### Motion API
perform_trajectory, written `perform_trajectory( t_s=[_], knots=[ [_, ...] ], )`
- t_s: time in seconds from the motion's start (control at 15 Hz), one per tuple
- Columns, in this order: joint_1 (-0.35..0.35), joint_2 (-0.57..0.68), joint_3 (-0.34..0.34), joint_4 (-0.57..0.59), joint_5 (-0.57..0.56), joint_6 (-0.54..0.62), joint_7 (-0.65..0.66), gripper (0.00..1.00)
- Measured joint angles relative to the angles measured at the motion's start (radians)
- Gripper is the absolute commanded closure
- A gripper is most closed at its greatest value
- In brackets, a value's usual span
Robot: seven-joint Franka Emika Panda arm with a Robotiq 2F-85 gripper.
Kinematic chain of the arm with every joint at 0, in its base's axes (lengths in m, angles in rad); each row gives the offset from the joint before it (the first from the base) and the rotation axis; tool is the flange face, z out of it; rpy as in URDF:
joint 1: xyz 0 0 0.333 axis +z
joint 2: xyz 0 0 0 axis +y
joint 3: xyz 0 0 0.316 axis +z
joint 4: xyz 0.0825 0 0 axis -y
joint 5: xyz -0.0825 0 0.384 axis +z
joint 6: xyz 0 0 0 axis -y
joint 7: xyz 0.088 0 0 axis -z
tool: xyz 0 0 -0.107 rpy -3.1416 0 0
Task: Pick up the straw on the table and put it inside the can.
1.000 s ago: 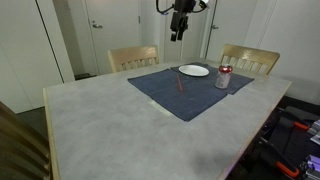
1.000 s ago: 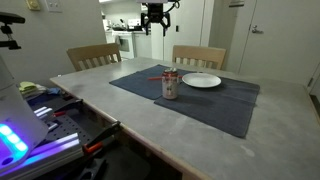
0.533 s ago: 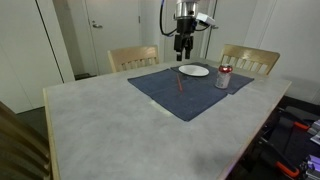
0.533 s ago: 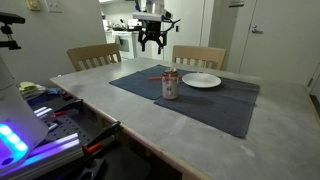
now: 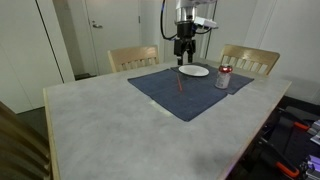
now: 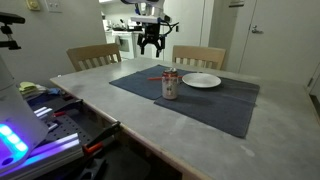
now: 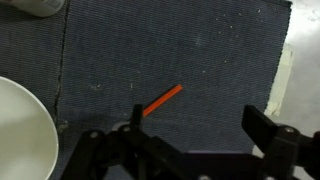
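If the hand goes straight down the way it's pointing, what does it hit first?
Most likely the dark blue placemat. In the wrist view the open hand points down at it, with the straw lying off-centre near one finger, which might clip it; depth is hard to judge.

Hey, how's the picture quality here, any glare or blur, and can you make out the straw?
Wrist view: sharp and unevenly lit, the red straw clear on the dark placemat, the bare table at the top right washed out, the claw in silhouette. In an exterior view: softer, the straw only a faint red line.
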Motion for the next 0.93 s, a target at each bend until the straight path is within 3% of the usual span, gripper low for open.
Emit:
perform_trajectory(
  t_s=[0.53, 0.93],
  knots=[
    [0.023, 0.113, -0.039, 0.100, -0.011, -0.119, 0.412, 0.00],
    [-0.002, 0.224, -0.042, 0.164, 0.201, -0.192, 0.483, 0.00]
  ],
)
